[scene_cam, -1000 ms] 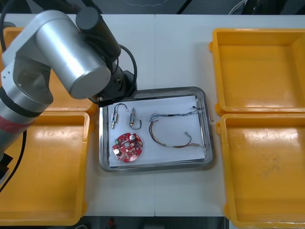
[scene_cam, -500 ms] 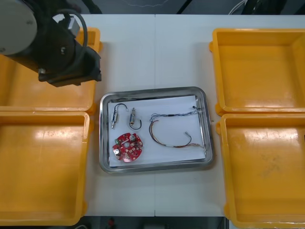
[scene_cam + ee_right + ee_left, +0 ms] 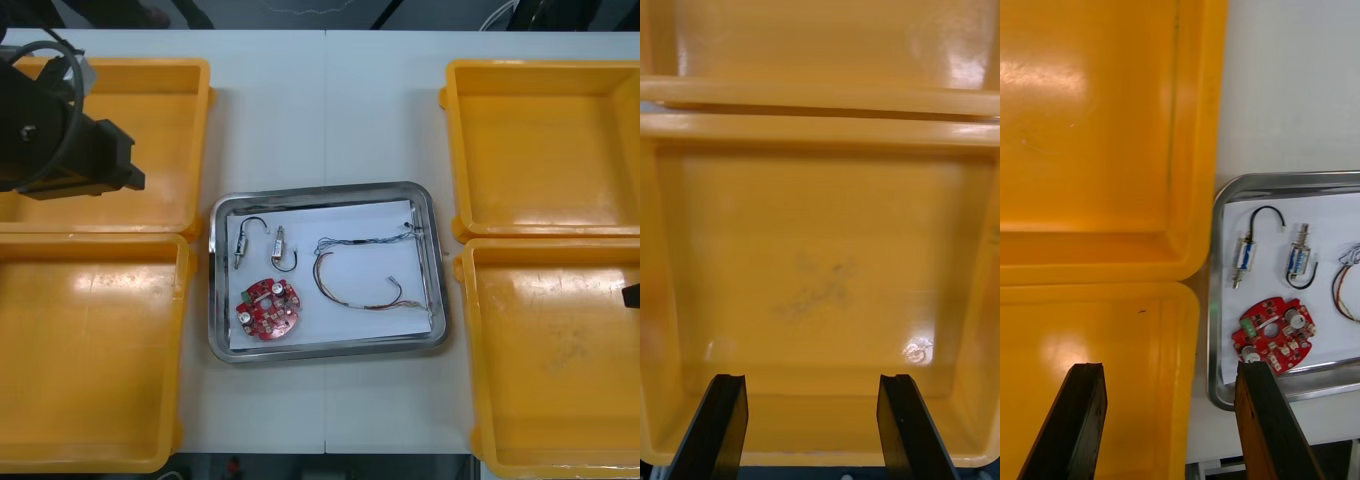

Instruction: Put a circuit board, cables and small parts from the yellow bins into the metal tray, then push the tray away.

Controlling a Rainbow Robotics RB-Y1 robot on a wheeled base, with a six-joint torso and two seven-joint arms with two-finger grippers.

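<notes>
Front view: tray [image 3: 325,188] loaded; left gripper [image 3: 1169,420] and right gripper [image 3: 812,420] spread wide, empty. An off-centre push could skew it against the bins [image 3: 90,350].

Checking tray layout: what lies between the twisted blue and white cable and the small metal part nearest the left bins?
Another small metal part; the front view shows it.
</notes>
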